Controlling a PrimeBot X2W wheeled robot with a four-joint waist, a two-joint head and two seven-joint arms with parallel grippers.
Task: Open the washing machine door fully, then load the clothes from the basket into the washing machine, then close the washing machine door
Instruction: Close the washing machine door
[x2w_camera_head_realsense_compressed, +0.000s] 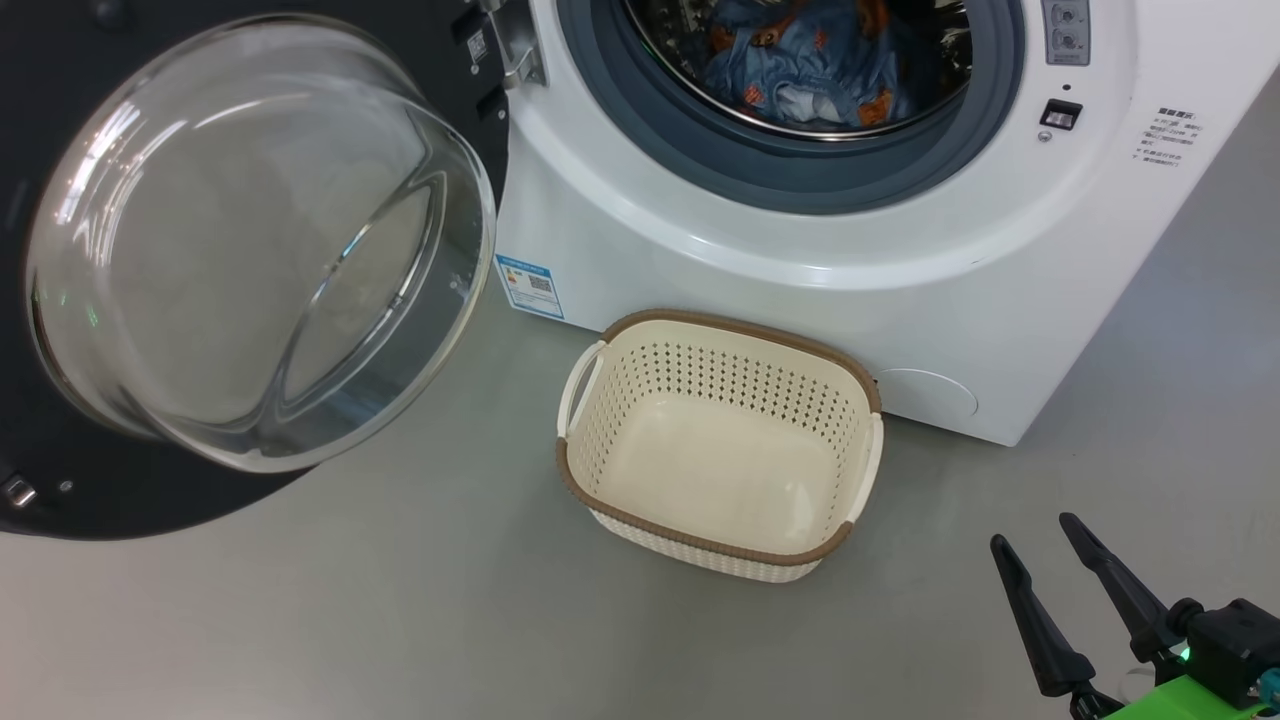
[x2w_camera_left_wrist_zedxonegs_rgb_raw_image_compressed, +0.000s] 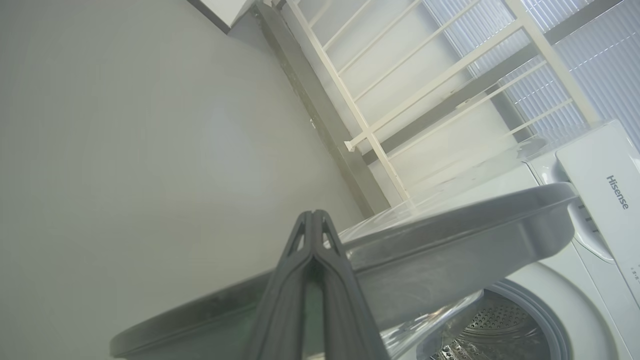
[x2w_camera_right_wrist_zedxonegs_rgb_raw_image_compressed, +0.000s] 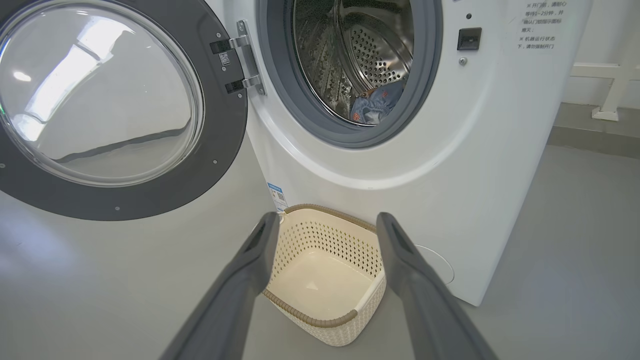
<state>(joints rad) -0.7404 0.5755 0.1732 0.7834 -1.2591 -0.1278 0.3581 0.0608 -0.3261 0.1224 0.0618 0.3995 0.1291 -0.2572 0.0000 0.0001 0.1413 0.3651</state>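
Washing machine door (x2w_camera_head_realsense_compressed: 250, 250) hangs swung wide open on its hinge (x2w_camera_head_realsense_compressed: 515, 60) at the left side of the washing machine (x2w_camera_head_realsense_compressed: 850, 300), glass bowl facing out over the floor (x2w_camera_head_realsense_compressed: 400, 620). The clothes (x2w_camera_head_realsense_compressed: 800, 60) lie inside the drum and the basket (x2w_camera_head_realsense_compressed: 740, 385) sits empty on the floor just in front of the machine, so loading looks done and closing is judged the step left. Key relation: the door lies to the robot's left, pivots about the vertical hinge line, and has to sweep rightward across to the opening. Left gripper (x2w_camera_left_wrist_zedxonegs_rgb_raw_image_compressed: 314, 215) has its jaws pressed together, tips right up by the door's grey rim in the left wrist view; contact can't be confirmed, and which face of the door it is on is unclear. Right gripper (x2w_camera_head_realsense_compressed: 1035, 533) has its jaws spread, holding nothing, low at the right, past the basket and well apart from the door. Left arm is clearly nearer, so it's the likely pusher. Risk: the basket sits close to the door's swing path
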